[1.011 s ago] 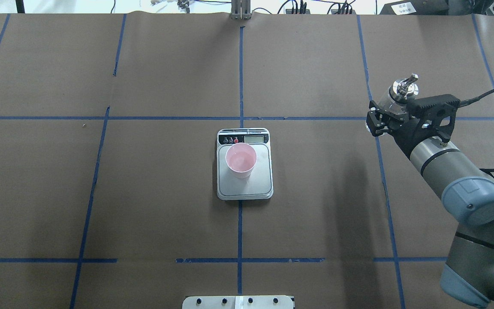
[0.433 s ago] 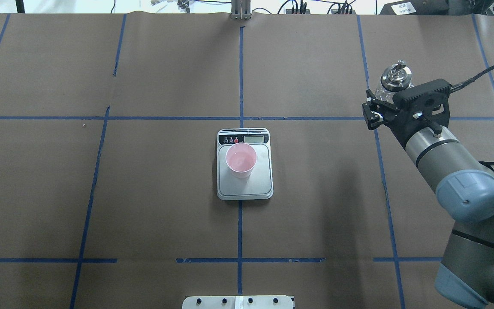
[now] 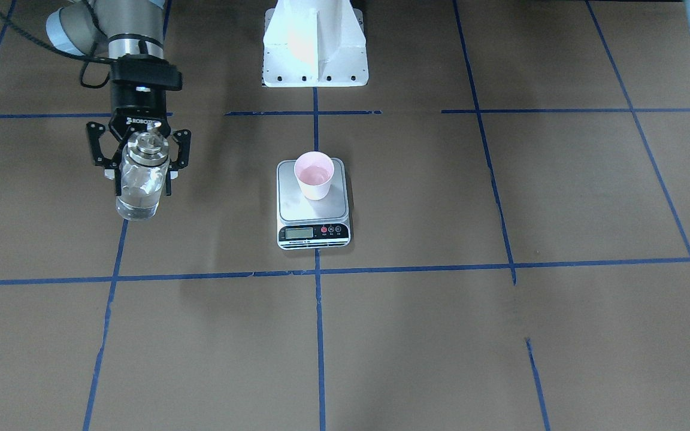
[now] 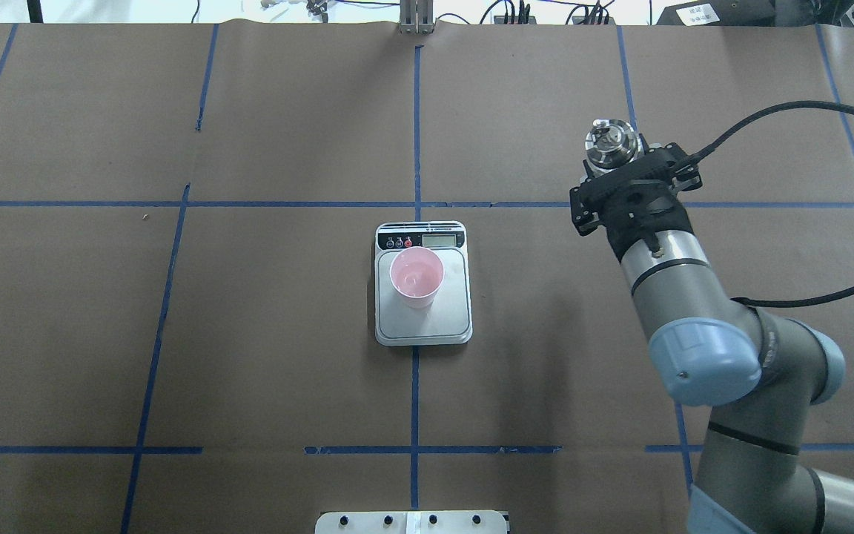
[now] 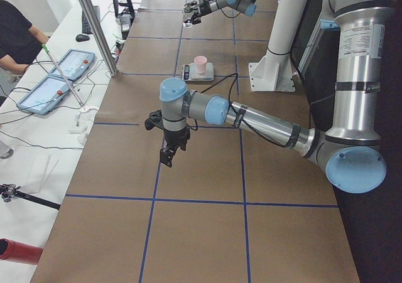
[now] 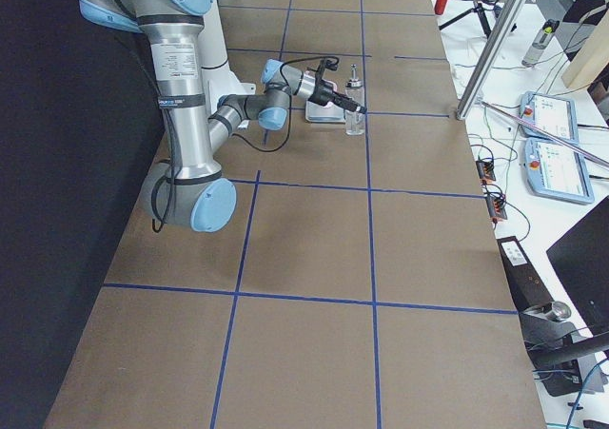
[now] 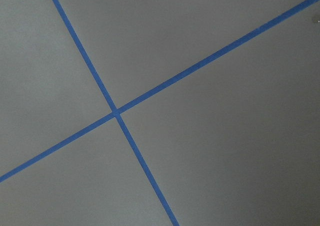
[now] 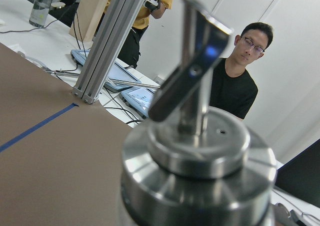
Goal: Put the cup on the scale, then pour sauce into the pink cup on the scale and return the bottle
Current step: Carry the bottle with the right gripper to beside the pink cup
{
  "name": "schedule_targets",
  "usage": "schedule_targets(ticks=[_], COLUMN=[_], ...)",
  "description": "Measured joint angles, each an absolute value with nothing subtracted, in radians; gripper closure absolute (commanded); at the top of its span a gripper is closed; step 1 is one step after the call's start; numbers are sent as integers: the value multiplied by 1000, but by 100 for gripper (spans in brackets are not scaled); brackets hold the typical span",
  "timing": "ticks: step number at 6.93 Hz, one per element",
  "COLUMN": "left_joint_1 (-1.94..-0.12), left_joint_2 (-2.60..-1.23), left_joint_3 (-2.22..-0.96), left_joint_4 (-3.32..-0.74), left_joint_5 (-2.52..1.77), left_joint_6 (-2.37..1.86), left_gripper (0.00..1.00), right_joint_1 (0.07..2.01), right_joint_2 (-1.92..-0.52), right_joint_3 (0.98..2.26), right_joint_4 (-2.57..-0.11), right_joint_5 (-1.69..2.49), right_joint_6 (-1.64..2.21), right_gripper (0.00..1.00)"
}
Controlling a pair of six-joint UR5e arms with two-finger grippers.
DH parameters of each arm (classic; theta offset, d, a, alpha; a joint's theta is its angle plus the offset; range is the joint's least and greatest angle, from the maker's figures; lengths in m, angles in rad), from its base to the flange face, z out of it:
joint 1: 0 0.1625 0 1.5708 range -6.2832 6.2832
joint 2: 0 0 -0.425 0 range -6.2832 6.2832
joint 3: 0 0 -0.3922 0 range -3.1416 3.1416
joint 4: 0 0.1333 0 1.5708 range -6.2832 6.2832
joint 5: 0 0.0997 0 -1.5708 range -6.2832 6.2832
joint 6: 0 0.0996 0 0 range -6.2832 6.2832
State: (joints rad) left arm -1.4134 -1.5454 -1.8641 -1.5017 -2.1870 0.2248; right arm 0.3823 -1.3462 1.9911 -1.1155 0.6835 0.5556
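Note:
The pink cup stands upright on the steel platform of the scale, with a little clear liquid in it. In the overhead view the cup sits on the far half of the scale, near its display. My right gripper is shut on the clear glass bottle and holds it upright, right of the scale in the overhead view. The bottle's silver cap shows there past the wrist, and cap and spout fill the right wrist view. My left gripper hangs over bare table far to the left; it is open and empty.
Blue tape lines cross the brown table cover. The white robot base stands behind the scale. Its bolted plate shows at the near edge in the overhead view. Operators, tablets and an aluminium post stand beyond the table's far side.
My right arm has carried the bottle leftward in the overhead view, closer to the scale, and turned it from tilted to upright. The cup and the scale have not moved.

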Motion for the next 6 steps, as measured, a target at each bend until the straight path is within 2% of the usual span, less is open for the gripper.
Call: schedule_targets(ticks=[3,6], left_joint_1=[-1498,-1512], left_joint_2=[-1545,-1551], left_joint_3=[-1656,-1628], left_joint_4=[-1694,-1707], left_joint_5=[-2209,-2232], left_joint_6=[229,191], left_gripper=[0,0], right_joint_1=[320,287], right_joint_2=[-1284,-1213], right_joint_3=[1988,1942], right_joint_4=[-1286,-1448], right_joint_5=[545,434], right_joint_6=[457,356], right_gripper=[100,100])
